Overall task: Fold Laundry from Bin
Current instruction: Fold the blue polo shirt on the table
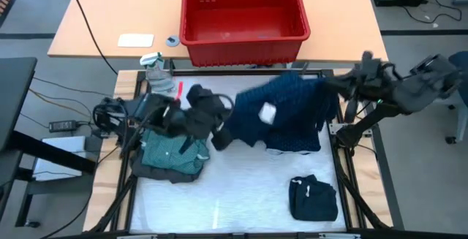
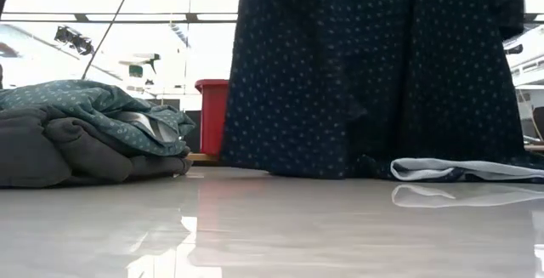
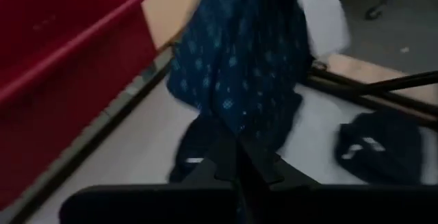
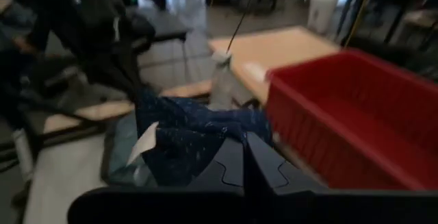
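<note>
A lab or workshop: framed rig table (image 1: 234, 195), loose cables (floor) (image 1: 66, 115), ceiling strip lights (image 2: 127, 16).

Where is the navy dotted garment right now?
In the high view the navy dotted garment hangs stretched between the left gripper and right gripper, over the table's far half, just in front of the large red plastic bin.

Bin (image 1: 244, 12) behind the laundry (image 1: 289, 113)

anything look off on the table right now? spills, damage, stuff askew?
Nothing spilled or damaged. The navy dotted garment hangs stretched between the left hand and right hand, both shut on it. The red bin looks empty. A teal and grey pile and a folded dark piece lie on the table.
</note>
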Robot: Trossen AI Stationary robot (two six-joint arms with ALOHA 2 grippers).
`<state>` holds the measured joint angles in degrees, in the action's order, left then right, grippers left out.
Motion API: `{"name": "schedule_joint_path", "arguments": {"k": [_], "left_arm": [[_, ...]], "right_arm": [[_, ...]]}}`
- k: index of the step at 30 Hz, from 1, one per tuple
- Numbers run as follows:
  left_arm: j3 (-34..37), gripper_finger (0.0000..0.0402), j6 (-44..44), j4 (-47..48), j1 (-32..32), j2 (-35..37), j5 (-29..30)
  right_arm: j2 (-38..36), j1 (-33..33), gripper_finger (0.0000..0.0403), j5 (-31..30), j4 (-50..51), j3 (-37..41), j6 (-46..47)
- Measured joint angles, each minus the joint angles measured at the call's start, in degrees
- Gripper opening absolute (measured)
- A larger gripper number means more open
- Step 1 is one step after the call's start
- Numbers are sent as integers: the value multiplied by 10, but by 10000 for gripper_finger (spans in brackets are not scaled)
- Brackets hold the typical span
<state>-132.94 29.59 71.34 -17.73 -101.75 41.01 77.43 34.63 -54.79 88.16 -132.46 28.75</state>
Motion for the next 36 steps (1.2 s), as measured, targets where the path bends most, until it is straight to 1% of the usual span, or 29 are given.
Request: {"name": "schedule_joint_path", "arguments": {"k": [2, 5, 7, 10, 13, 16, 18, 20, 22, 24, 26, 27, 29, 31, 32, 34, 36], "left_arm": [[-1, 2, 26, -5, -21, -4, 2], [-1, 2, 76, -4, -59, -6, 4], [1, 1, 114, -4, -85, -13, 4], [1, 1, 166, 10, -128, -37, 2], [2, 1, 209, 12, -160, -77, -8], [3, 1, 245, 10, -177, -117, -37], [3, 0, 249, -5, -182, -133, -73], [2, 0, 247, -30, -183, -139, -129], [-8, 0, 222, -64, -179, -139, -187], [-20, 0, 175, -82, -178, -128, -214], [-15, 0, 129, -75, -175, -103, -221], [-15, 0, 112, -56, -169, -95, -221], [-16, 0, 100, 11, -153, -87, -223], [-7, 0, 87, 74, -129, -93, -230], [7, 0, 78, 86, -117, -97, -233], [47, 0, 53, 77, -95, -103, -241], [94, 0, 24, 37, -77, -101, -257]], "right_arm": [[14, 0, 2, 26, 17, 0, 33], [33, 4, 2, 77, 11, 7, 47], [46, 16, 2, 98, 12, 15, 63], [59, 38, 2, 105, 16, 44, 97], [60, 67, 2, 108, 18, 98, 158], [50, 104, 2, 97, 18, 167, 250], [44, 133, 2, 93, 14, 209, 319], [44, 167, 2, 96, -5, 237, 377], [52, 198, 2, 105, -45, 248, 406], [61, 218, 2, 106, -91, 249, 411], [68, 225, 2, 98, -104, 245, 415], [70, 223, 2, 88, -96, 244, 427], [74, 210, 2, 84, -41, 245, 472], [77, 191, 2, 107, 22, 260, 536], [74, 179, 2, 122, 15, 281, 544], [61, 158, 2, 152, -13, 333, 540], [54, 139, 2, 185, -39, 374, 550]]}}
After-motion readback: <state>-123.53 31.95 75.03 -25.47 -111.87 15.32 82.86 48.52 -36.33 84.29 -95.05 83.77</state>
